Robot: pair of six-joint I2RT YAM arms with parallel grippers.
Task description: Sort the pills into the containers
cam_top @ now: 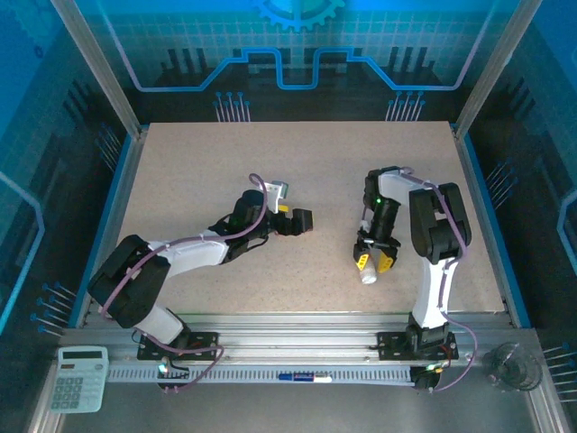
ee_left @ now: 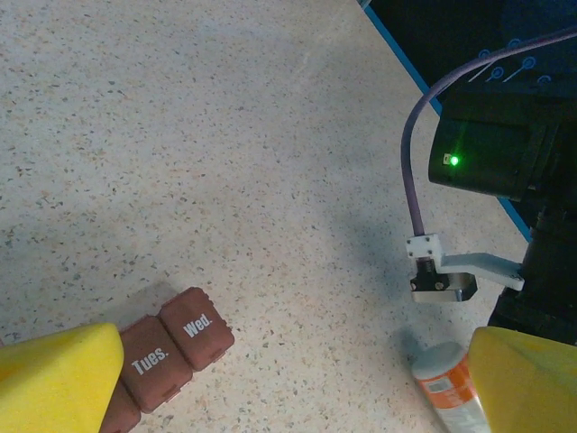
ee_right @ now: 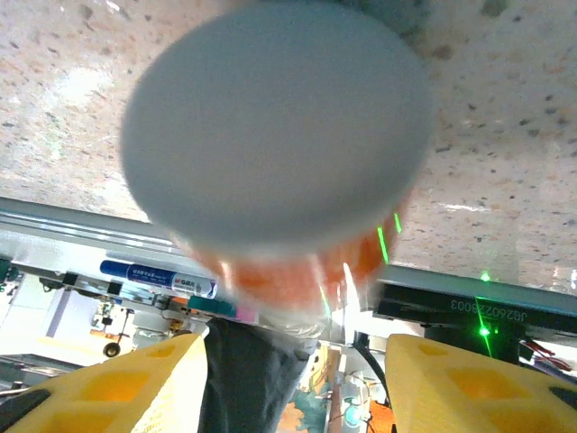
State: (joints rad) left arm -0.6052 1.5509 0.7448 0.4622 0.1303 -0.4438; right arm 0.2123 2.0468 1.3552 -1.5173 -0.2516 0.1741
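Containers [ee_left: 171, 352], where do they lie against the claw?

Low on the speckled surface [ee_left: 225, 162], a reddish-brown strip. The lids marked "Tues." and "Wed." are in plain sight. The rest runs under the yellow finger [ee_left: 59, 374] on the picture's left side of the left claw [ee_left: 297, 343]. I cannot tell whether finger and strip touch.

And that claw?

Gaping wide, nothing between its fingers. The strip sits at the inner edge of one finger, and a white bottle [ee_left: 446, 383] with an orange label lies just beside the other.

How does the left arm [cam_top: 194, 253] sit?

Stretched low from its base, up and to the right, its claw facing the middle of the surface.

The other side?

The right arm [cam_top: 437, 230] stands folded, with the right claw [cam_top: 373, 262] pointing down at the bottle. From its wrist the bottle's end is a grey blur between the yellow fingers. Gripping or loose, I cannot tell.
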